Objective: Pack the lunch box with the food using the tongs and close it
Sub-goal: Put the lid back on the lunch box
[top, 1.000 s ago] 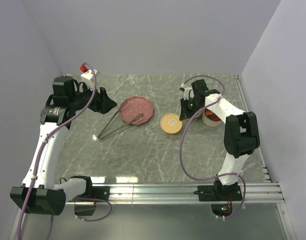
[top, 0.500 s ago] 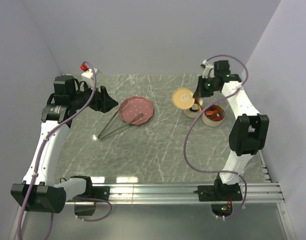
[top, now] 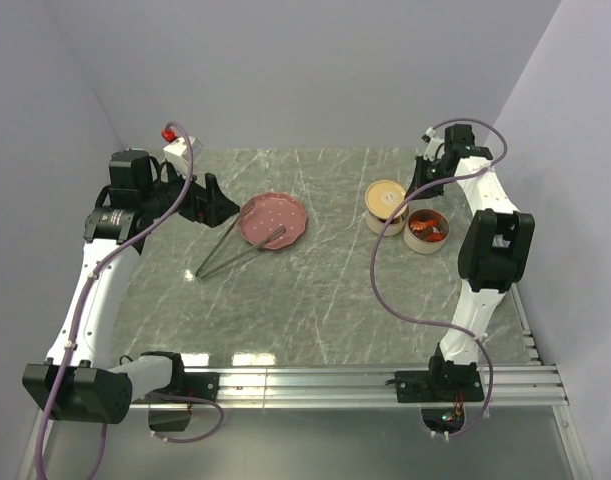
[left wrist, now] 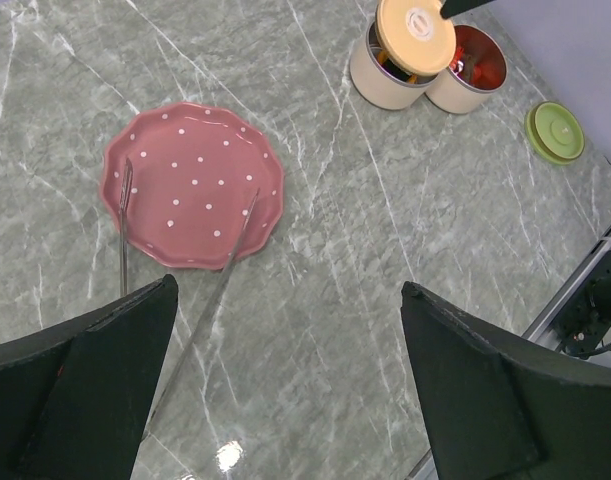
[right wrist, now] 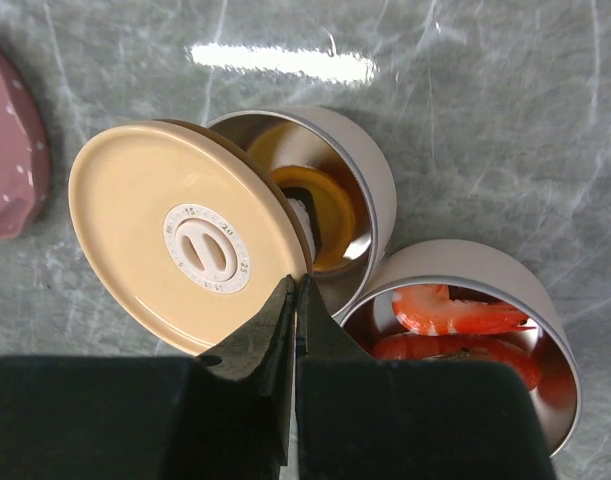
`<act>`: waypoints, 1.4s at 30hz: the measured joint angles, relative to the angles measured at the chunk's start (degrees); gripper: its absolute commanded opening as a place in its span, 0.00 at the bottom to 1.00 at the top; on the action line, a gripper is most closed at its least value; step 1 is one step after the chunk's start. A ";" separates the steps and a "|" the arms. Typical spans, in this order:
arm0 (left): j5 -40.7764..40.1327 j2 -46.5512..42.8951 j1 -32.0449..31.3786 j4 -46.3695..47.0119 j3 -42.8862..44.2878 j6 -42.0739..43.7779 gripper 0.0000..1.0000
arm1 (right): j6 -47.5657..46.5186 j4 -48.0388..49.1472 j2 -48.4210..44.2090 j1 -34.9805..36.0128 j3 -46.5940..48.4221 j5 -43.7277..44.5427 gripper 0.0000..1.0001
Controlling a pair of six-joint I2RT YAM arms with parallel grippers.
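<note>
Only readable text: tiny digits ringing the white dial (right wrist: 207, 250) at the centre of the cream lid (right wrist: 125, 210). "15" at roughly 11 o'clock, "25" at roughly 4 o'clock. Remaining digits are too small. Nothing else is legible.

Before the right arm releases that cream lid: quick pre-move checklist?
1. Grip: right gripper shut on the cream round lid's edge: ok.
2. Lid seated flat on the round metal tin: not ok. It is tilted and the opening is partly uncovered.
3. Contents: orange food piece inside that tin: ok.
4. Cover: second metal tin closed: not ok. The red pieces are exposed and the green round lid lies apart from it.
5. Leftovers: pink dotted plate free of food: ok. Only the grey metal tongs rest across it.
6. Other arm: left gripper open, holding nothing: ok.
</note>
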 measured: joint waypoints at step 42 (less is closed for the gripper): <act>0.46 1.79 0.00 -0.20 -0.04 0.44 0.99 | 0.46 0.35 5.53 -1.36 -0.07 1.90 0.46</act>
